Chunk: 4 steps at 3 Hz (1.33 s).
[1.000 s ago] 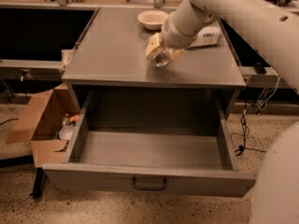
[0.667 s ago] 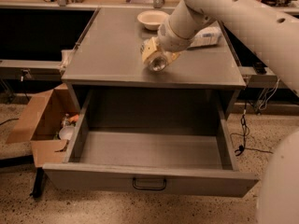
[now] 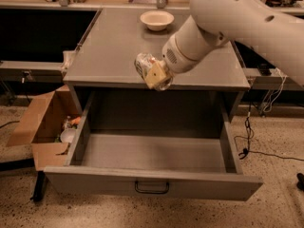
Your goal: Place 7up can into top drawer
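Camera view: pincer [image 3: 153,74] clamped on 7up can [image 3: 144,64], at cabinet [image 3: 109,56] front edge, above open top drawer [image 3: 199,186].

The worktop [image 3: 109,51] was a plain grey rectangular slab with a thin front lip. A shallow cream bowl [image 3: 156,19] stood upright on it close to the far edge, about midway between the two far corners. The white arm [image 3: 237,23] reached in across the right far corner and hid much of the right side. The pincer [image 3: 153,73] hung at the middle of the front edge, closed on the 7up can [image 3: 144,63], which lay tilted over that edge; whether the can touched the worktop could not be told.
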Each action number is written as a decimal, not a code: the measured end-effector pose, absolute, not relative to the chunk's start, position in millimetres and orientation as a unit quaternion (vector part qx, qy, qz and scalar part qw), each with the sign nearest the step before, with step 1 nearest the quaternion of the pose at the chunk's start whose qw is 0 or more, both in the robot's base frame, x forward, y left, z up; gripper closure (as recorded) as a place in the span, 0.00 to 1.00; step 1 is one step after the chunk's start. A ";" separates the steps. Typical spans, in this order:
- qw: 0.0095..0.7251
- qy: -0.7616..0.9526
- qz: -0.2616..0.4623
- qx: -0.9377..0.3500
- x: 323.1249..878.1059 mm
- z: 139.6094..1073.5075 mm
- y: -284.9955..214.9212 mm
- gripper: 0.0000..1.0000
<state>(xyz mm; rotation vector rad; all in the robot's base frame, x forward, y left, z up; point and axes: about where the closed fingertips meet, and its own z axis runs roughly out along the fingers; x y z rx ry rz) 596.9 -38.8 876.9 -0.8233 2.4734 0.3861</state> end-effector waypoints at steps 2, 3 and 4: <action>0.203 0.890 0.088 -0.399 542.0 815.0 -54.9 1.00; 0.199 0.890 0.085 -0.401 541.5 808.9 -55.1 1.00; 0.193 0.891 0.077 -0.403 543.1 796.6 -55.2 1.00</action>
